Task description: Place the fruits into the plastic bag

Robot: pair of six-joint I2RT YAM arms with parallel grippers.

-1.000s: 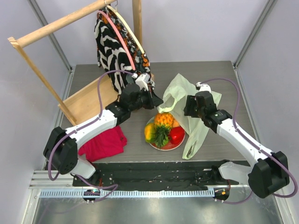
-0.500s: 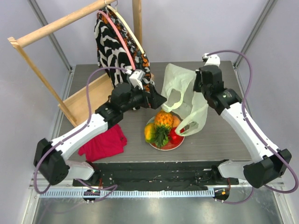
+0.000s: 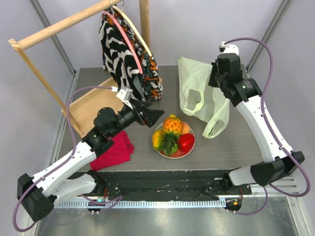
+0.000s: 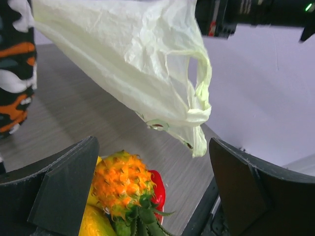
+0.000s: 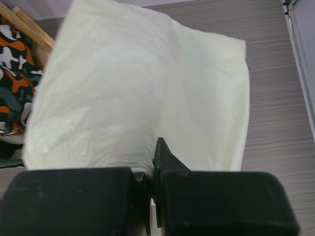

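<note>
We note a grey wood-grain table (image 3: 231,142) enclosed by pale, plain walls, with metal frame posts (image 3: 268,32) at the rear corners. A black base rail (image 3: 167,184) runs along the bottom edge of the frame.

At upper left stands a wooden rack (image 3: 59,24) carrying a black-and-white patterned garment (image 3: 123,54). A red cloth (image 3: 115,150) lies at lower left of the table.

The fruits sit on a red plate (image 3: 174,153) at the centre of the frame: an orange pineapple (image 3: 172,125) on top, a yellow mango (image 3: 157,140) on its left, a red pepper (image 3: 185,141) on its right and a peach (image 3: 186,129) behind the pepper.

The right gripper (image 3: 215,81), at upper right, has its fingers pressed together on a fold of the plastic bag (image 3: 194,83). The bag hangs from it, above and to the upper right of the plate. In the left wrist view we see one loop handle dangling over the table.

The left gripper (image 3: 153,117) hovers just left of the pineapple, with fingers (image 4: 64,187) spread wide and holding nothing. In its own view the pineapple lies between them.
</note>
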